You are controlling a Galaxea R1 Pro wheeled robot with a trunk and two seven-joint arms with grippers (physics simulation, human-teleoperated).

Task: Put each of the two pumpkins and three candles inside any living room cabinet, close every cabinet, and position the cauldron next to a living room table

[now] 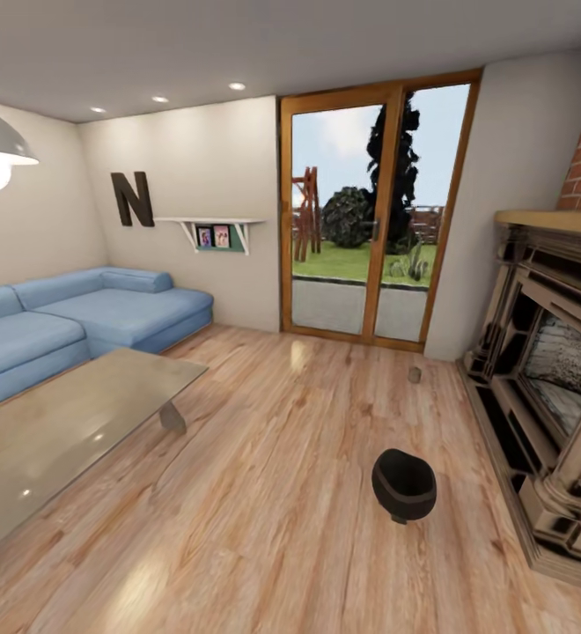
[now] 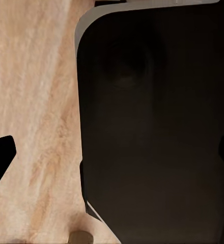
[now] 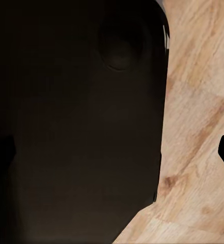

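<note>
With both grippers spread wide and holding nothing, I could nudge the matte black round-bellied cauldron [image 1: 404,484] rolling if I drive in carelessly.

open floor [image 1: 273,493], cauldron [image 1: 404,483] near fireplace [image 1: 555,387]

Black rounded body panel [image 2: 152,127], grey-edged; black fingertips [image 2: 0,157].

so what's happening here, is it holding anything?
Nothing is held. The head view looks over a living room: the black cauldron sits on the wood floor near the fireplace, apart from the glass table. A small candle stands on the floor toward the patio door. Both wrist views show open claw fingers over the floor and a dark body.
</note>
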